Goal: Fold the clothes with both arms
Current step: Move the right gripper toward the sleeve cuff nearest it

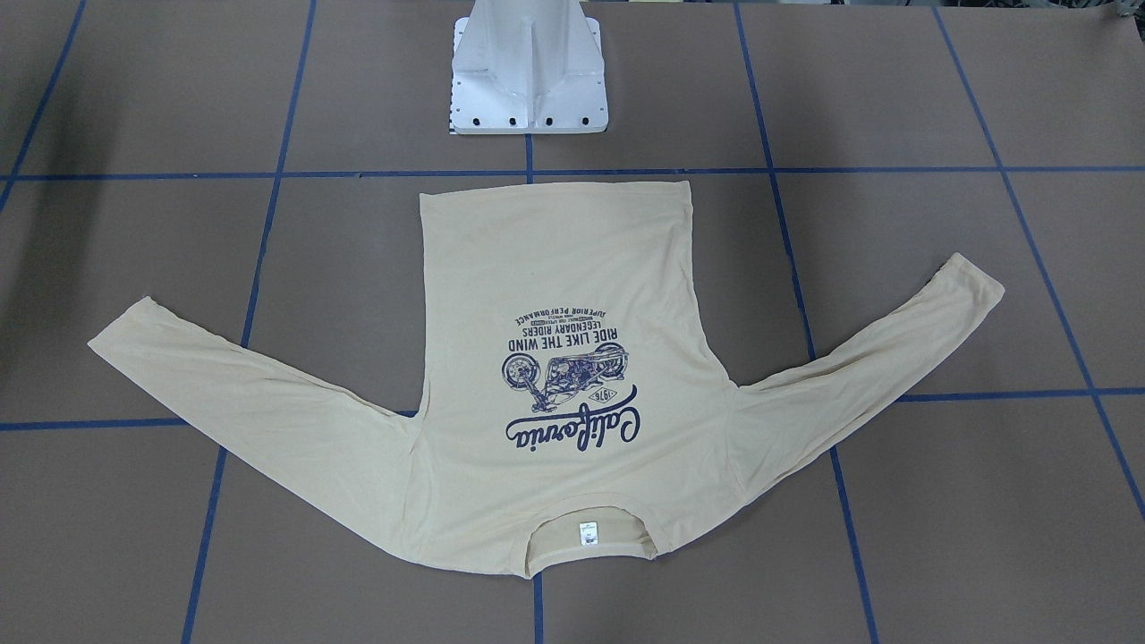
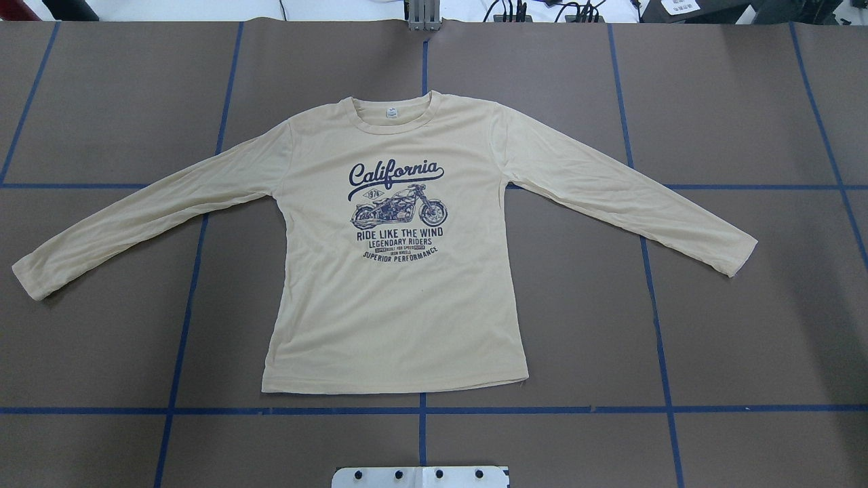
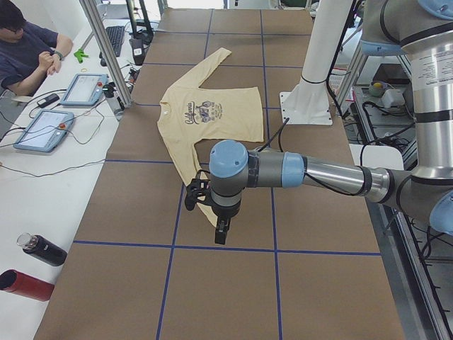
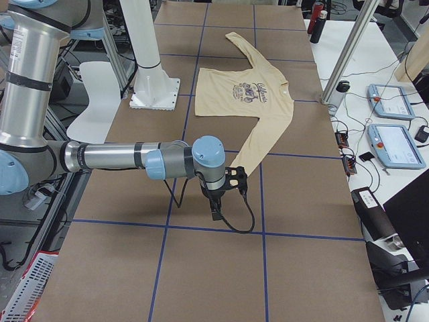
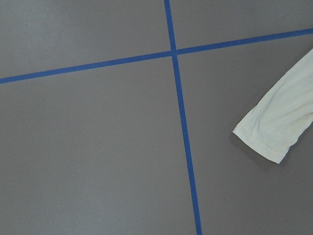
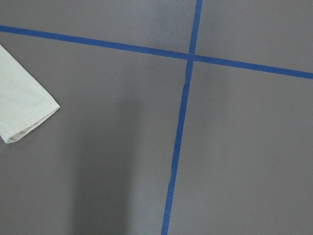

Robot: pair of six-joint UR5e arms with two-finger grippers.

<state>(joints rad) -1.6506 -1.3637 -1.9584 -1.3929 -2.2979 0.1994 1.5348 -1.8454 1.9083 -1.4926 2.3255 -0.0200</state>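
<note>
T-shirt flat, both grippers out by the cuffs

You've got the T-shirt [image 2: 400, 298] spread print-up mid table [image 2: 746, 339], collar away from the white pedestal [image 1: 528, 80], hem twd it just short of a blue tape line [image 2: 542, 410], sleeves splayed out L & R. L gripper [image 3: 221, 228] hangs above the table near the L cuff [image 5: 274, 132]; R gripper [image 4: 216, 208] does the same near the R cuff [image 6: 22, 112]. Fingers: can't tell if spread or pressed together on either, as you only see them in the side views.
</note>
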